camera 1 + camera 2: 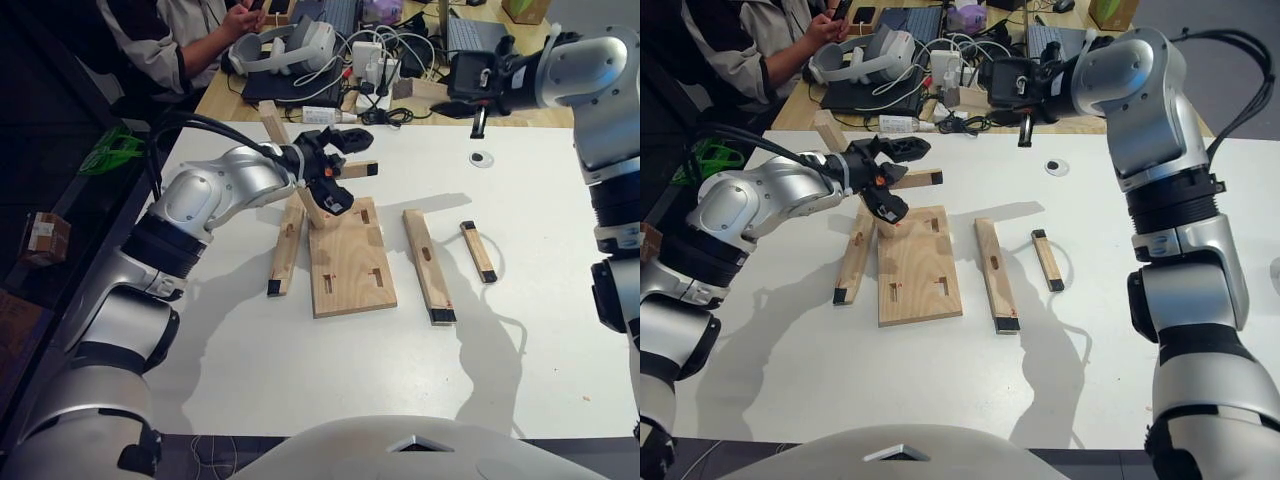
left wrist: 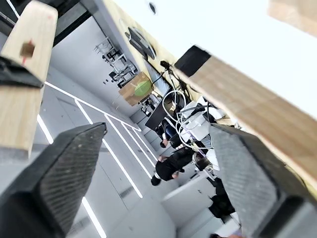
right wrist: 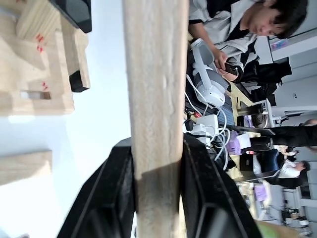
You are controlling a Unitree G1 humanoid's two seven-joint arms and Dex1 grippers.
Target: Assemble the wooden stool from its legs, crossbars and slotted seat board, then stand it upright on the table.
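Head view: the slotted seat board [image 1: 352, 262] lies flat on the table [image 1: 250, 350], a tilted leg [image 1: 273, 122] at its far end by the left gripper [image 1: 348, 170]. Left wrist view: its fingers [image 2: 54, 173] gape wide, empty. Right wrist view: the right gripper [image 3: 156, 188] clamps a wooden bar [image 3: 153, 74].

Bright, even light from overhead falls on the white counter [image 1: 540, 200], which shows almost no glare. Soft-edged grey shadows of the arms lie on it: a broad one to the left of the seat board [image 1: 350, 265] and nearer the robot, another well to the board's right. The left gripper's [image 2: 156, 131] spread jaws stand dark against a pale, bright room. The wooden piece [image 3: 153, 74] is lit along most of its length and shaded where the right gripper's [image 3: 157, 144] jaws clamp it.
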